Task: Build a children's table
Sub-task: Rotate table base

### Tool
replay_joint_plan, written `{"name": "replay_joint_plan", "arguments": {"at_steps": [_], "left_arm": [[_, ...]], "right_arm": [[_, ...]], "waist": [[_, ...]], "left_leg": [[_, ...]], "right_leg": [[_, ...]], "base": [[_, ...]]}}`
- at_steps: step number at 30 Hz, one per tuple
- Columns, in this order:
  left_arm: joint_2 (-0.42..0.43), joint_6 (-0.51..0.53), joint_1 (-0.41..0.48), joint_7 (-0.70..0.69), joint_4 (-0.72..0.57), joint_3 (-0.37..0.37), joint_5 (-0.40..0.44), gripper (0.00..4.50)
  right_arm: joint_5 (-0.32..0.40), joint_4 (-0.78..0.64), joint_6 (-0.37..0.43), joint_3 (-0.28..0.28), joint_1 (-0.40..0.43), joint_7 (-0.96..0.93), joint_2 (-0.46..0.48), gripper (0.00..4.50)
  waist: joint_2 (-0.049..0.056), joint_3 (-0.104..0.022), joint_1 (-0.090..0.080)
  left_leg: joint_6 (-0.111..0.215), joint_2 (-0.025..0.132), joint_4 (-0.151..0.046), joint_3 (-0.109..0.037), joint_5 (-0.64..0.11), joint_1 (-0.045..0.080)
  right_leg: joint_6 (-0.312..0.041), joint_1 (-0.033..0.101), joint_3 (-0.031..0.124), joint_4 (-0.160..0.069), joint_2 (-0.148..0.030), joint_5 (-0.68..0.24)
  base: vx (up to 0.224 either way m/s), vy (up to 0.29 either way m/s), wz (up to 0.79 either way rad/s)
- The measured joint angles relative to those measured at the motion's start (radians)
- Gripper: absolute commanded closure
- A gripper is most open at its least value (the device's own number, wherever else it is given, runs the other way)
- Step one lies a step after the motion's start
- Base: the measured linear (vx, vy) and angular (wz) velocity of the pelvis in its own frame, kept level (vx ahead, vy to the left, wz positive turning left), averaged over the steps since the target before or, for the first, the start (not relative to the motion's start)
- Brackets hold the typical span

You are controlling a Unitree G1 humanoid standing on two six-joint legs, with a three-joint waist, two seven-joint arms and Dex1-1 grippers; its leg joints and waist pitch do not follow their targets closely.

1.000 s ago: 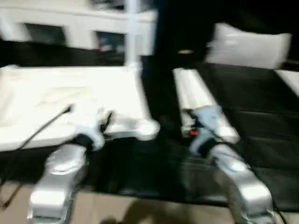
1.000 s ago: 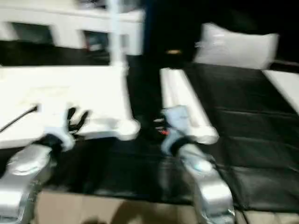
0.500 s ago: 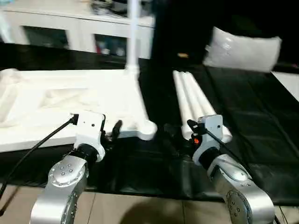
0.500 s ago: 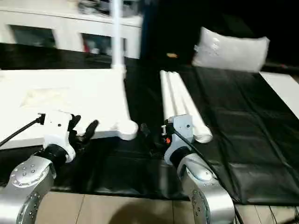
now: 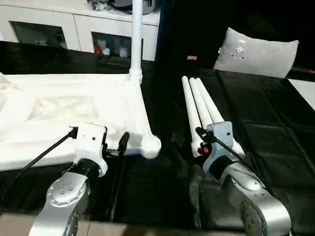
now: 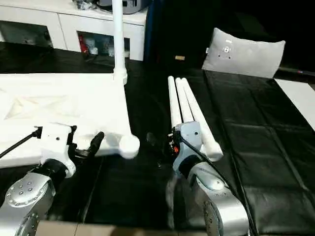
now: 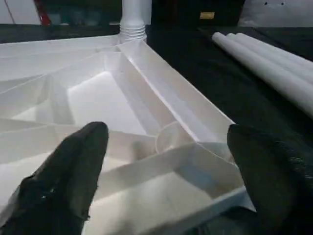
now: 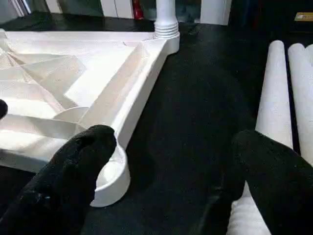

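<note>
From the head views you see the table top (image 5: 74, 105) lying ribbed side up on the black mat (image 5: 266, 123), left of centre, with one leg (image 5: 136, 39) standing upright in its far right corner socket. Three loose legs (image 5: 202, 110) lie side by side to its right. Your left gripper (image 5: 114, 143) hangs at the top's near edge, jaws released; your right gripper (image 6: 160, 142) sits between the near corner socket (image 6: 129, 146) and the loose legs, jaws spread wide, empty.

Left wrist view: the fingers (image 7: 73, 166) straddle the ribbed underside (nothing between them).

Right wrist view: the open near socket (image 8: 111, 177) lies just beside one finger (image 8: 73, 166).
</note>
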Motion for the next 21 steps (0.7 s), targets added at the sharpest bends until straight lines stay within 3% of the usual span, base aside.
{"name": "replay_joint_plan", "arguments": {"at_steps": [6,7,9,10,12,13,16,17,21], "left_arm": [[0.012,0.0,-0.001,-0.002,0.0,-0.004,0.0,0.07],[0.013,0.0,-0.002,-0.002,0.0,-0.003,0.0,0.07],[0.017,0.0,0.002,-0.002,0.003,0.004,0.001,0.07],[0.023,-0.002,-0.001,-0.002,0.002,0.006,0.001,0.07],[0.023,-0.005,-0.017,-0.004,0.001,0.001,0.001,0.07],[0.018,-0.007,-0.017,-0.009,-0.001,-0.01,-0.001,0.07],[0.026,-0.007,-0.013,-0.01,0.0,-0.003,0.0,0.07],[0.03,-0.009,-0.012,-0.009,0.0,0.003,0.001,0.07],[0.06,-0.009,-0.011,-0.015,-0.002,0.005,0.001,0.07]], "right_arm": [[-0.001,0.0,0.005,0.023,0.0,-0.001,-0.003,0.0],[-0.001,0.0,0.021,0.023,0.0,-0.004,-0.001,0.0],[0.001,0.0,0.036,0.026,-0.002,-0.012,0.015,0.0],[0.001,0.0,0.035,0.028,-0.002,-0.014,0.017,0.0],[0.0,-0.001,0.033,0.021,-0.003,-0.023,0.007,0.0],[-0.001,-0.001,0.032,0.021,-0.005,-0.024,-0.002,0.0],[-0.006,0.0,0.033,0.027,-0.017,-0.028,-0.007,0.0],[-0.022,0.0,0.04,0.049,-0.033,-0.032,-0.013,0.0],[-0.058,0.026,0.126,0.083,-0.122,-0.065,-0.016,0.0]], "waist": [[-0.004,-0.003,0.0],[-0.003,-0.002,-0.001],[-0.006,0.001,0.01],[-0.013,0.001,0.011],[-0.012,-0.001,0.011],[-0.01,-0.002,0.011],[-0.007,-0.003,0.024],[-0.011,-0.006,0.023],[-0.016,-0.008,0.027]], "left_leg": [[0.014,0.0,0.0,0.002,-0.011,0.005],[0.01,0.003,-0.001,0.009,-0.013,0.017],[-0.017,0.013,-0.007,0.041,-0.025,0.056],[-0.023,0.016,-0.008,0.06,-0.032,0.069],[-0.028,0.016,0.005,0.054,-0.039,0.069],[-0.027,0.018,0.013,0.041,-0.04,0.061],[-0.036,0.018,0.029,0.01,-0.041,0.039],[-0.038,0.018,0.032,0.005,-0.039,0.029],[-0.047,0.014,0.034,-0.004,-0.027,0.016]], "right_leg": [[-0.004,0.002,0.001,0.002,0.0,-0.013],[-0.009,-0.001,0.005,0.006,0.003,-0.016],[-0.029,-0.008,0.033,0.032,0.009,-0.028],[-0.031,0.003,0.05,0.045,0.013,-0.037],[-0.008,0.013,0.055,0.045,0.023,-0.041],[-0.006,0.014,0.054,0.045,0.028,-0.041],[0.0,0.004,0.056,0.047,0.04,-0.037],[0.009,-0.007,0.063,0.054,0.04,-0.031],[0.031,-0.019,0.076,0.053,0.043,-0.018]], "base": [[0.031,0.004,0.0],[0.076,-0.005,-0.03],[0.109,-0.017,-0.37],[0.011,-0.023,-0.59],[-0.03,0.0,-0.21],[0.0,0.0,0.0],[0.0,0.0,0.0],[0.0,0.0,0.0],[0.0,0.0,0.0]]}}
